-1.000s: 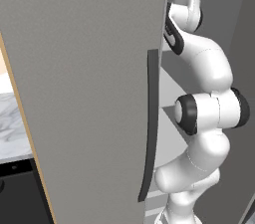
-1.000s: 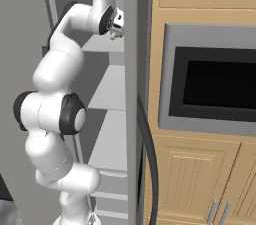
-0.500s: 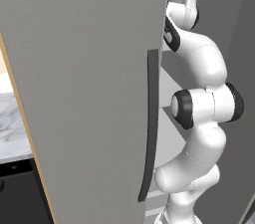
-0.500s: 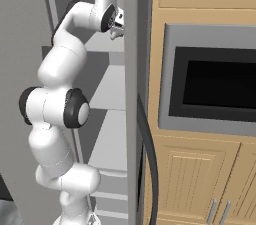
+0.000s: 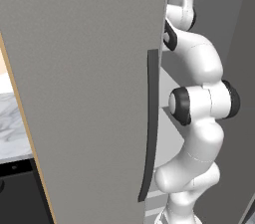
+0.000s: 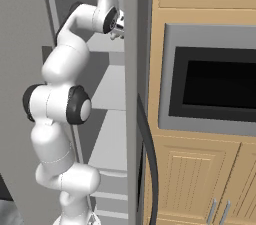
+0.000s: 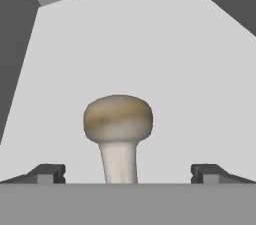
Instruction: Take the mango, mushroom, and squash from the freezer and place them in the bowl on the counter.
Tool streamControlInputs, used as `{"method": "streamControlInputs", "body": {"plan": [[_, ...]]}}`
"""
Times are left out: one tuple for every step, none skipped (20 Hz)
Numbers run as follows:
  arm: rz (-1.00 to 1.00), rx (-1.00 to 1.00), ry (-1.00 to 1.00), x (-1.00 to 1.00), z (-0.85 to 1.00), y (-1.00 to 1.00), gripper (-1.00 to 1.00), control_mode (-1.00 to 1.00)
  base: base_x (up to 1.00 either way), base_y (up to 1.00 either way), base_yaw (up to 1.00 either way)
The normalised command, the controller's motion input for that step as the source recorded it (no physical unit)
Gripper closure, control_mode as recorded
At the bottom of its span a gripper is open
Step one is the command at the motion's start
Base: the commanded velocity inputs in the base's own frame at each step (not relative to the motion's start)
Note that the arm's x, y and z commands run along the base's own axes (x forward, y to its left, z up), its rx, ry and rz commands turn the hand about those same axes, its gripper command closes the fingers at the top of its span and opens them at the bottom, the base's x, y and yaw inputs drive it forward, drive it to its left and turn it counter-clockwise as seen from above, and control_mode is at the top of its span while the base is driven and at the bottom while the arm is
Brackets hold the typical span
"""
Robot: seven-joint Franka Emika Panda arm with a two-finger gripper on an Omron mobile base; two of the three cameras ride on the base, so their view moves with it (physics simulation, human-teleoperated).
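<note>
One mushroom lies on its side on a pale grey shelf inside the freezer, its pale stem showing. It sits between the two dark fingertips of the hand, with a clear gap to each side. The hand is spread wide and grips nothing.

One white arm reaches up into the open freezer compartment, its wrist near the top shelf in both base views. In the right base view the hand is partly hidden behind the edge of the freezer door.

The left base view shows one long dark handle running down the grey door, which blocks most of the interior from that side. Several pale shelves are stacked in the compartment; I can make out at least three, all bare where they show.

One strip of the white marble surface appears at the far left of the left base view, with a black appliance under it. To the right of the freezer, the right base view shows one built-in oven with a dark window, set in light wood cabinets with two small metal pulls at the bottom.
</note>
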Motion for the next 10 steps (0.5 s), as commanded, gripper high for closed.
{"method": "streamControlInputs", "body": {"plan": [[0.0, 0.0, 0.01, 0.07, -0.23, 0.0, -1.0, -1.0, 0.0, 0.0, 0.0], [0.0, 0.0, 0.0, 0.06, -0.23, 0.0, -1.0, -1.0, 0.0, 0.0, 0.0], [0.0, 0.0, 0.02, 0.08, -0.22, 0.0, -1.0, -1.0, 0.0, 0.0, 0.0], [0.01, 0.0, 0.01, 0.09, -0.22, 0.0, -1.0, -1.0, 0.0, 0.0, 0.0], [0.01, 0.0, 0.0, 0.12, -0.19, 0.0, -1.0, -1.0, 0.0, 0.0, 0.0], [0.01, 0.0, 0.0, 0.15, -0.18, 0.0, -1.0, -1.0, 0.0, 0.0, 0.0], [0.01, 0.0, 0.0, 0.19, -0.14, 0.0, -1.0, -1.0, 0.0, 0.0, 0.0], [0.01, 0.0, 0.0, 0.21, -0.1, 0.0, -1.0, -1.0, 0.0, 0.0, 0.0], [0.01, 0.0, 0.0, 0.22, -0.08, 0.0, -1.0, -1.0, 0.0, 0.0, 0.0], [0.01, 0.0, 0.0, 0.21, -0.06, 0.0, -1.0, -1.0, 0.0, 0.0, 0.0]]}}
